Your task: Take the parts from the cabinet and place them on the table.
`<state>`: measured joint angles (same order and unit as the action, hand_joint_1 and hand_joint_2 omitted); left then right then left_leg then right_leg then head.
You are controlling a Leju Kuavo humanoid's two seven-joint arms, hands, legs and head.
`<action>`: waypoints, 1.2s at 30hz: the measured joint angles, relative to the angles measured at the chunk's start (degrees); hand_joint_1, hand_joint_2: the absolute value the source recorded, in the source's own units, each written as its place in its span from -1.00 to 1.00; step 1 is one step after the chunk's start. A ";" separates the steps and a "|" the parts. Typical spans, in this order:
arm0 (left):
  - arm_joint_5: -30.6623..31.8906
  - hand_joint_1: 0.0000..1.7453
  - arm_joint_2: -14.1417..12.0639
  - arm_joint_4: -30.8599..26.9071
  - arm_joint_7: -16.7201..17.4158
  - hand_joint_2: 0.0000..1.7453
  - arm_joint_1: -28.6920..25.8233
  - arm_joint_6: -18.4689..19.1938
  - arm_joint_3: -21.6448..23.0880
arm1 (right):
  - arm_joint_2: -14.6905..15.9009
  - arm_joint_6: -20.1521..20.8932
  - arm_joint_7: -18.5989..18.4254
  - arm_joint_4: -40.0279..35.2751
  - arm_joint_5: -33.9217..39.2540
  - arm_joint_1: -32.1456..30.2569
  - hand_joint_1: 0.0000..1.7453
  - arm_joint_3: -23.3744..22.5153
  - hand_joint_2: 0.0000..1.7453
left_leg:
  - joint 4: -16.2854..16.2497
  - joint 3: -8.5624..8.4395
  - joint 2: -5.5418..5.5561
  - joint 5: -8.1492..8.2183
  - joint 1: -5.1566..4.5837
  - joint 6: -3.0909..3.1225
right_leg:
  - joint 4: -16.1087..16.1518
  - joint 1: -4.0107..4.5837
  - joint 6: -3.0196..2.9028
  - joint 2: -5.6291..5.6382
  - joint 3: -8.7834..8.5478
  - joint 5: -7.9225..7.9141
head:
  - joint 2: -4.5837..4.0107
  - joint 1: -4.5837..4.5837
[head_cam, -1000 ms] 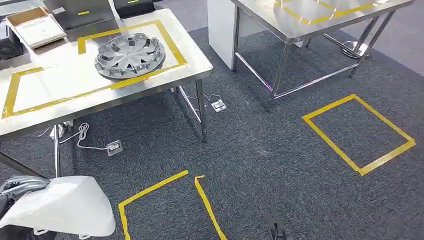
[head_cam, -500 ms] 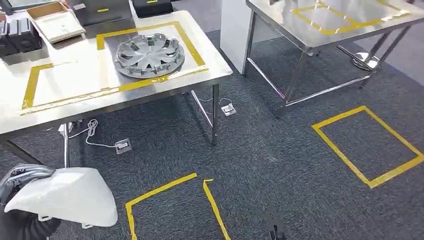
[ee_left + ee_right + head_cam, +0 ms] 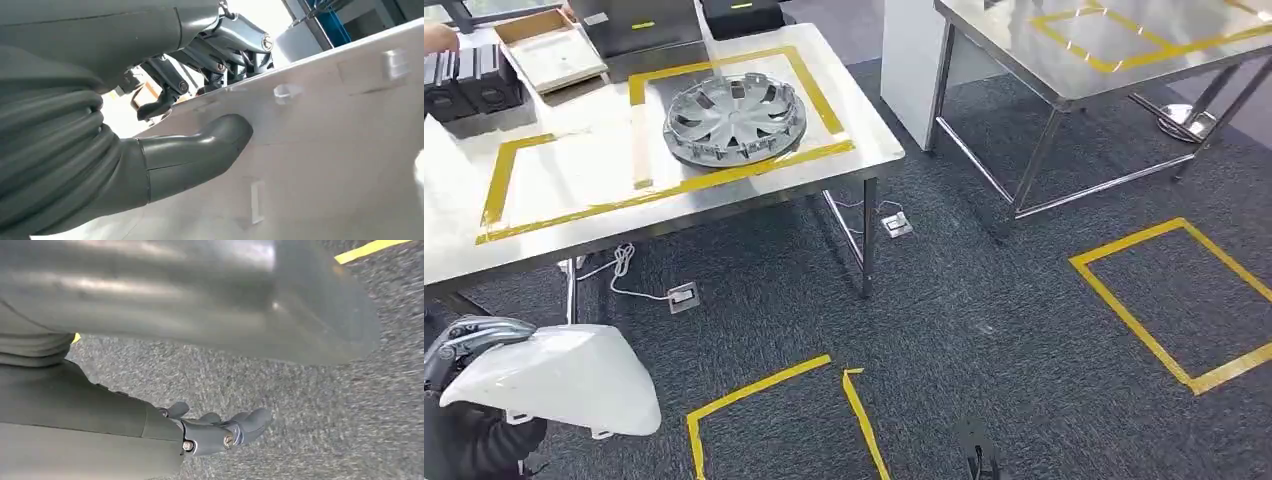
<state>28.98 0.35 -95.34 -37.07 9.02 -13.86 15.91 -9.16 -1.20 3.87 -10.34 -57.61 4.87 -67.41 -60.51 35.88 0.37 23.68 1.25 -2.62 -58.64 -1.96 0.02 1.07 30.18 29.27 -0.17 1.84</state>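
My left hand (image 3: 472, 338) grips a white curved plastic part (image 3: 564, 385) at the lower left of the head view, over the carpet and short of the table. In the left wrist view the thumb (image 3: 200, 145) presses on the part's pale inner face (image 3: 325, 150) while the fingers hook over its edge. A steel table (image 3: 574, 190) with yellow tape frames stands ahead, and a silver hubcap (image 3: 734, 118) lies in its right frame. The left frame (image 3: 499, 180) holds nothing. My right hand (image 3: 220, 432) hangs over the grey carpet, fingers loose, holding nothing.
Black boxes (image 3: 474, 85) and a shallow wooden tray (image 3: 549, 50) sit at the table's far side, with a person's hand (image 3: 436, 38) at the top left. A second steel table (image 3: 1064, 70) stands to the right. Yellow tape outlines (image 3: 1169, 290) mark the carpet; a cable and socket (image 3: 684, 296) lie under the table.
The whole picture has shifted as the camera moved: the table and hubcap now sit further right and lower. The white part stays held in my left hand.
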 joint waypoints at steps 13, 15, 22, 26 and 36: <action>-0.02 1.00 -0.35 -0.13 -0.04 1.00 -0.09 -0.77 -0.09 | 0.07 1.22 1.81 0.00 0.18 0.02 -1.00 -0.09 -1.00 | 0.93 -2.77 0.16 4.08 -1.05 4.26 | -13.64 0.86 1.82 -0.59 10.33 1.90 | 0.00 0.33; 0.00 1.00 -0.35 -0.13 -0.04 1.00 -0.09 -1.00 -0.09 | 0.07 1.16 1.20 0.00 0.22 0.09 -1.00 -0.09 -1.00 | 0.93 -3.86 0.20 4.92 -1.10 3.85 | -3.52 1.15 1.08 -0.65 6.57 -4.16 | 0.00 0.37; 0.11 1.00 -0.42 -0.59 0.13 1.00 0.08 -1.16 -0.07 | -0.02 1.03 0.81 0.00 0.59 0.11 -1.00 -0.24 -1.00 | -0.91 -3.94 0.18 6.99 -1.49 1.64 | -0.30 0.96 -0.81 -0.73 3.97 -2.79 | 0.00 -0.20; 0.11 1.00 -0.61 -0.44 0.37 1.00 -0.14 -1.16 -0.07 | 0.00 1.03 0.74 0.00 0.70 0.08 -1.00 -0.33 -1.00 | -15.95 5.20 0.14 11.66 -0.97 0.78 | -0.32 0.95 -1.28 -0.79 2.81 -1.69 | 0.00 -0.17; 0.42 1.00 -0.70 -0.42 1.03 1.00 0.14 -1.73 -0.13 | -0.02 1.31 1.25 -0.02 1.25 0.34 -1.00 -0.39 -1.00 | 1.23 -1.16 0.16 2.28 -0.92 3.37 | -0.13 0.87 1.58 -0.70 0.05 1.38 | 0.00 -0.02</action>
<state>29.40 -0.35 -95.76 -36.04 9.16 -15.58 15.78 -9.18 0.11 5.12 -10.36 -56.37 5.21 -67.80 -59.28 34.72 0.53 25.97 0.33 0.75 -58.76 -1.09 1.60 0.37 30.23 30.64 -0.17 1.81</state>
